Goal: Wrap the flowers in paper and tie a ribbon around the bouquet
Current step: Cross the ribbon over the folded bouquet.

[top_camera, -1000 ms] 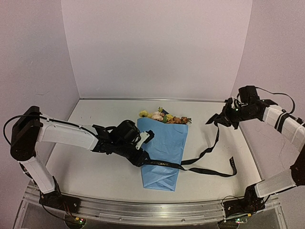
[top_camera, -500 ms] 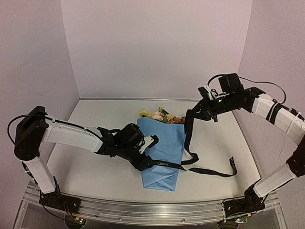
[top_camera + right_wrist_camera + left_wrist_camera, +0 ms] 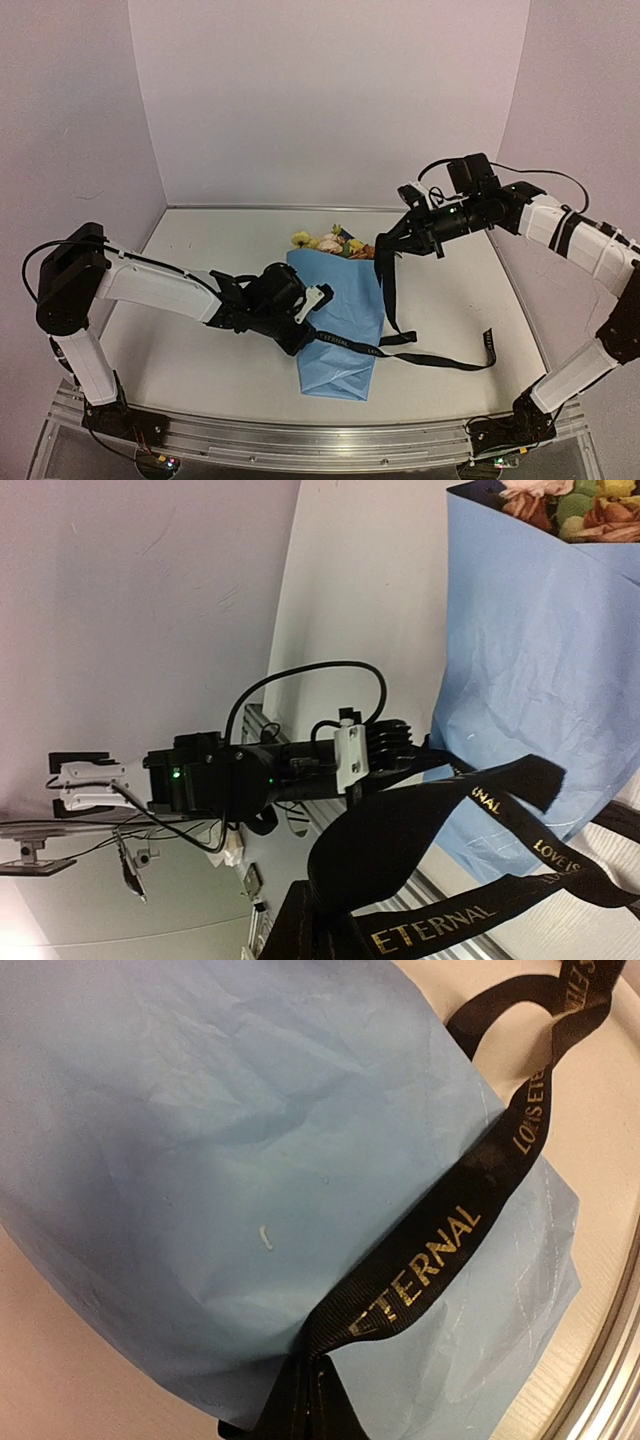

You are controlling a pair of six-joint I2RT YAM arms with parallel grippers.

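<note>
On the pale table [image 3: 200,375], bouquet [image 3: 345,295] beside left tool [image 3: 301,336], under right tool [image 3: 384,247], both clamped on ribbon [image 3: 440,361].

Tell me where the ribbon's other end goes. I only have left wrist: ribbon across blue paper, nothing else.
Observer: Right fingers hold the ribbon up in the air, above the wide end of the bouquet.
Operator: Any slack?
Observer: Yes. It drops from there to a loop on the table just right of the bouquet, and a loose tail lies further right.
Operator: Flowers in?
Observer: Flowers show out of the far, wide end of the cone.
</note>
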